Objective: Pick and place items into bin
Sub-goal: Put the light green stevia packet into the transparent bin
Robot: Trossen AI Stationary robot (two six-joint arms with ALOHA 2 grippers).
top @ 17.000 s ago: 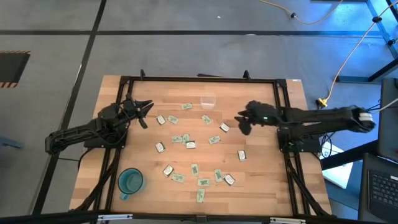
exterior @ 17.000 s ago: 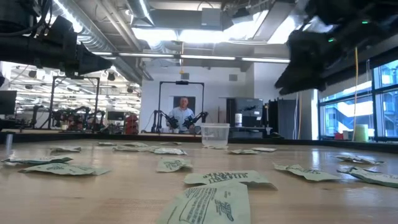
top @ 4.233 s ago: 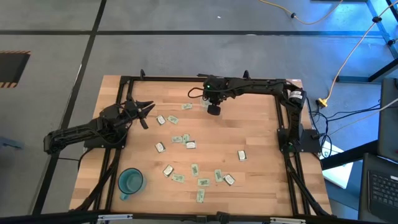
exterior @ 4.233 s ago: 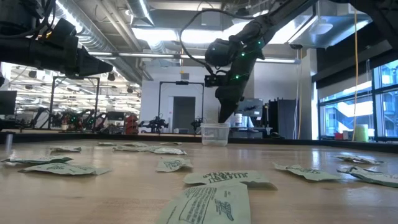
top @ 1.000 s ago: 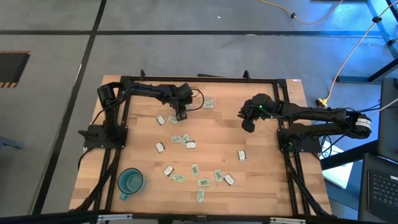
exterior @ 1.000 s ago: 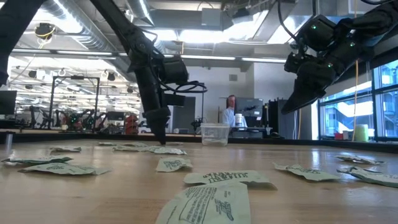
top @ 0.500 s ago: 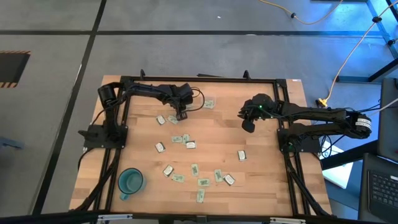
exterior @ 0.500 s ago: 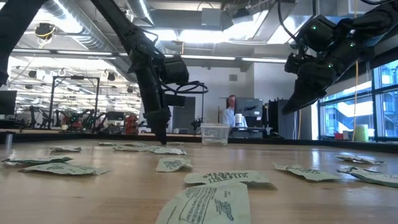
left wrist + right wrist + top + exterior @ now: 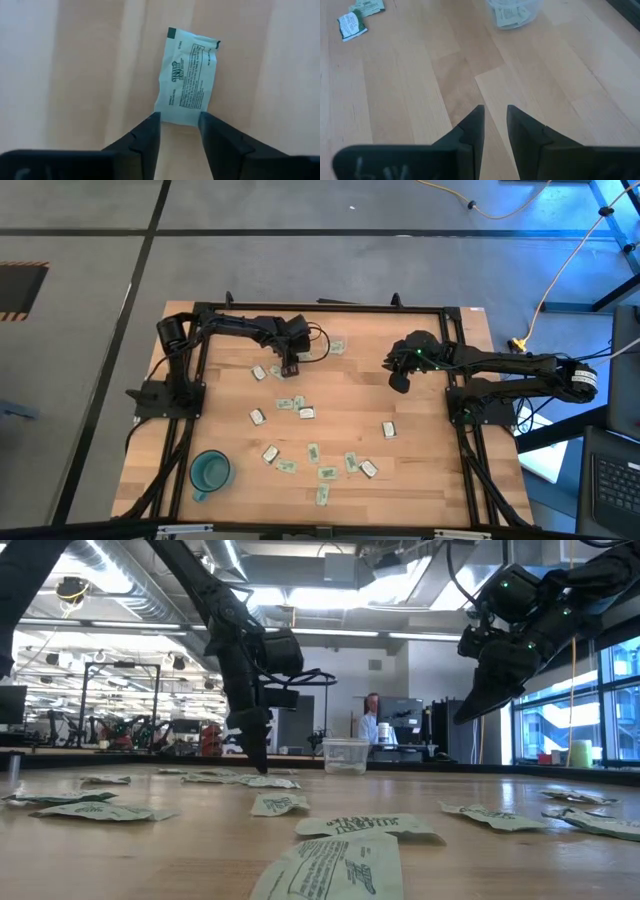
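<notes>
Left gripper (image 9: 179, 120): low over the worktop (image 9: 420, 450), fingers parted and empty; a pale green packet (image 9: 187, 76) lies flat just past the tips.
Right gripper (image 9: 494, 117): raised above the right side, fingers a narrow gap apart, holding nothing.
Bin (image 9: 514, 11): clear, at the far edge, a few packets inside.
Teal cup (image 9: 210, 472): near left corner.
Low view only: a person (image 9: 371, 718) stands in the room behind the bin.

Wood table (image 9: 420, 480) w/ scattered packets (image 9: 300, 408), clear bin (image 9: 335, 346), teal cup (image 9: 210, 472).
</notes>
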